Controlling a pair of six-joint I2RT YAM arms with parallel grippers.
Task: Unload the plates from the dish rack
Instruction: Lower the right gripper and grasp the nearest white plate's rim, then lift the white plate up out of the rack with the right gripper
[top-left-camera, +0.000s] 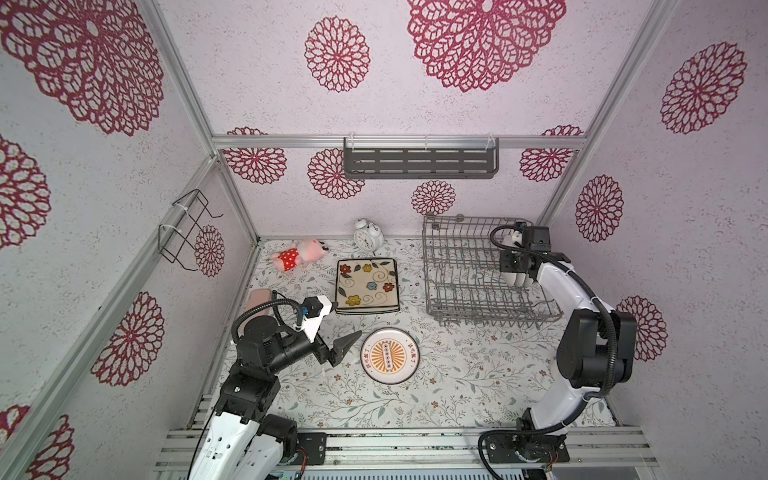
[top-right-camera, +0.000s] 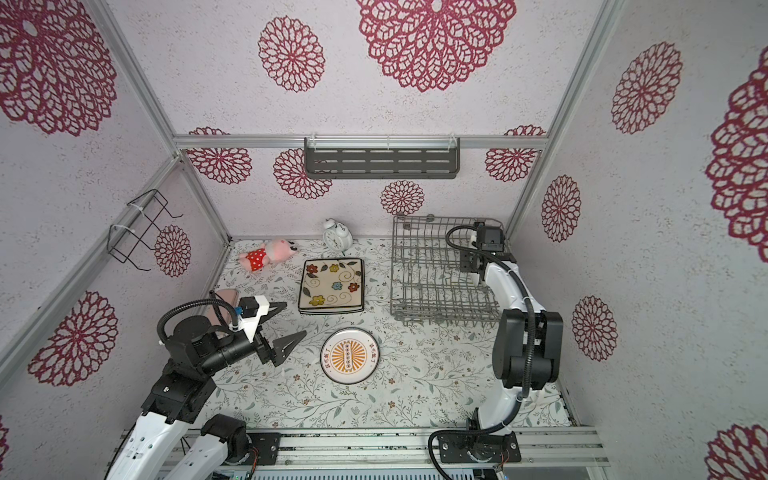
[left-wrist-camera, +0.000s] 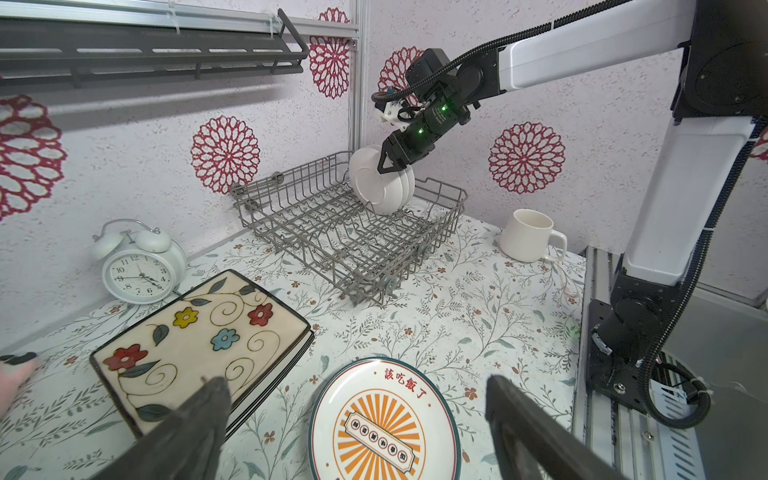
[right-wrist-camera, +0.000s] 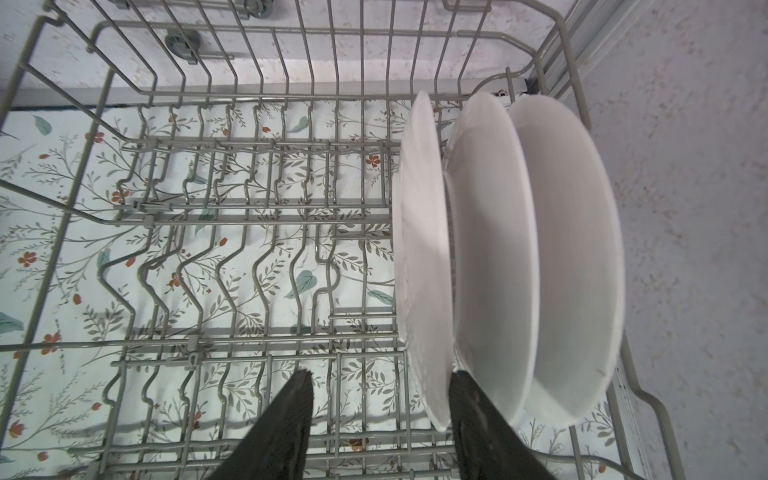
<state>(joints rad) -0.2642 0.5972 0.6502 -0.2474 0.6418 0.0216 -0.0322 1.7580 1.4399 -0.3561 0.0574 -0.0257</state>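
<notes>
Three white plates stand on edge in the rack (top-left-camera: 461, 266), packed together at the end of it that lies under the right hand (right-wrist-camera: 380, 376). The outermost plate (right-wrist-camera: 419, 249) sits straight ahead of that hand. Its rim runs up between the two fingers, so its faces are turned toward the pads and its flat plane lies along the hand's reach. One finger (right-wrist-camera: 478, 419) sits in the gap between this plate and the second plate (right-wrist-camera: 494, 249). The other finger (right-wrist-camera: 286, 428) stands off the plate's free face, with rack wire showing between them. The hand therefore straddles the rim part-open and, as far as the wrist view shows, clamps nothing yet. The third plate (right-wrist-camera: 577, 249) lies beyond the second, past the inserted finger. I judge the coming move to be a squeeze across the plate's thickness, then a pull back along the hand's own axis, clear of the rack. The left hand (top-right-camera: 296, 318) is well apart from the rack, spread wide and empty above the desk (top-left-camera: 457, 374). The round plate (top-left-camera: 389, 355) lies just ahead of it and the square stack (top-left-camera: 365, 284) off to one side. The right hand is plainly the nearer.
</notes>
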